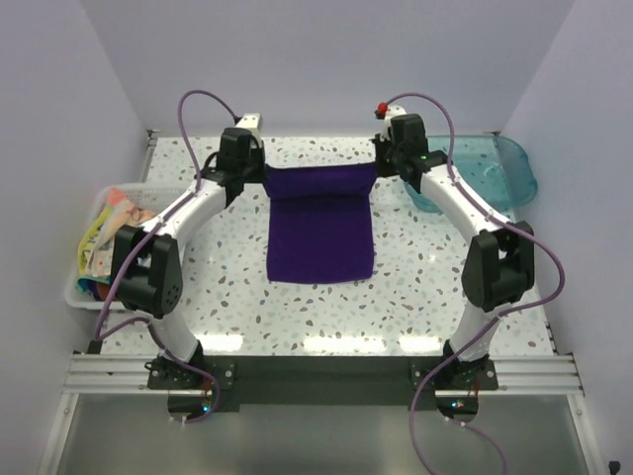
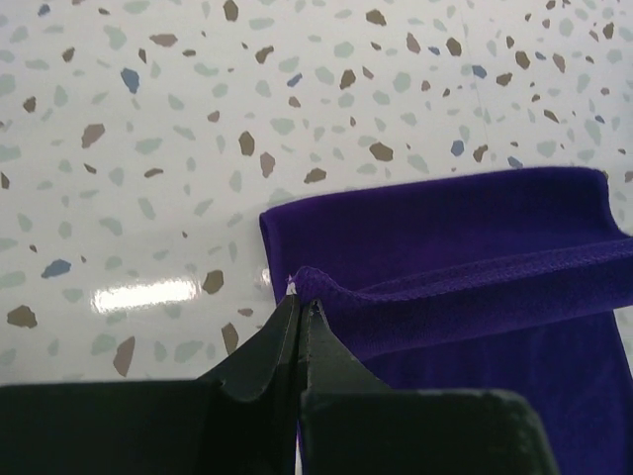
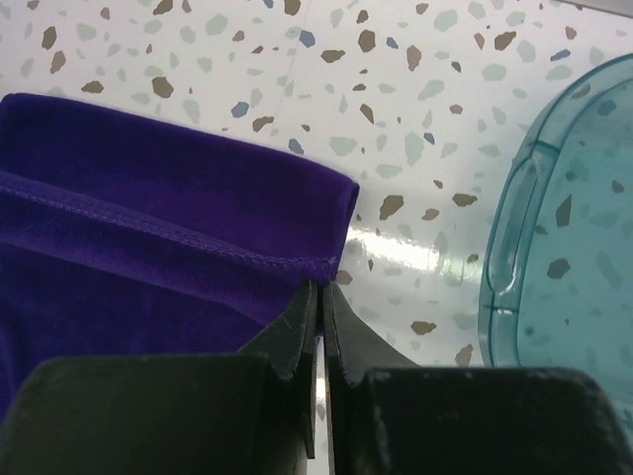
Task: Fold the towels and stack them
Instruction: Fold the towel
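Your left gripper (image 2: 302,309) and right gripper (image 3: 321,289) each clamp a far corner of the purple towel (image 1: 321,237) over the table (image 1: 237,287).

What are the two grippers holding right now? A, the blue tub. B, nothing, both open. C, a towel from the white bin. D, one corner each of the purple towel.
D: in the wrist views the left gripper and right gripper are each shut on a corner of the purple towel.

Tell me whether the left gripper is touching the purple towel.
Touching. The left wrist view shows the left gripper pinched shut on the purple towel at its hemmed corner.
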Motion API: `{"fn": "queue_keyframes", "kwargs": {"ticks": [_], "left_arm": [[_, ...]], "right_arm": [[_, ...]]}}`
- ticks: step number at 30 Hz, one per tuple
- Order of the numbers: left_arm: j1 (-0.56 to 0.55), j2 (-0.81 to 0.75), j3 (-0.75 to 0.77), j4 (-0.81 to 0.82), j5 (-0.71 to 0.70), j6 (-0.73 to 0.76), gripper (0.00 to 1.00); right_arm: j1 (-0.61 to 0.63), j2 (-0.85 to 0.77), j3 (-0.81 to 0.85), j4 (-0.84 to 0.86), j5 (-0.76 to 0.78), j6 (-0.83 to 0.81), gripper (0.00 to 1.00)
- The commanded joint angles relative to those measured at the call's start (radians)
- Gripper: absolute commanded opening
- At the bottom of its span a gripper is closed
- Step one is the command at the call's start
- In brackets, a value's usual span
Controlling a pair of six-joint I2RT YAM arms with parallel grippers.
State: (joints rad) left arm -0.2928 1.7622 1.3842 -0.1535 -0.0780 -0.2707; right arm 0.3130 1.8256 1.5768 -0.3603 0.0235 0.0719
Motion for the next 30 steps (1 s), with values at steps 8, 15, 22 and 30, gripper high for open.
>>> {"fn": "queue_keyframes", "kwargs": {"ticks": [8, 15, 22, 30], "left_arm": [[0.012, -0.144, -0.161, -0.100, 0.050, -0.058, 0.00], [0.012, -0.171, -0.178, -0.136, 0.058, -0.048, 0.00], [0.012, -0.198, -0.171, -0.204, 0.073, -0.053, 0.00], [0.012, -0.268, -0.197, -0.265, 0.124, -0.082, 0.00]], "right_arm": [[-0.011, -0.117, -0.075, -0.164, 0.007, 0.080, 0.00], [-0.011, -0.138, -0.141, -0.198, -0.008, 0.129, 0.00], [-0.011, -0.183, -0.146, -0.243, -0.008, 0.147, 0.00], [-0.011, -0.239, -0.181, -0.318, -0.013, 0.189, 0.00]]}}
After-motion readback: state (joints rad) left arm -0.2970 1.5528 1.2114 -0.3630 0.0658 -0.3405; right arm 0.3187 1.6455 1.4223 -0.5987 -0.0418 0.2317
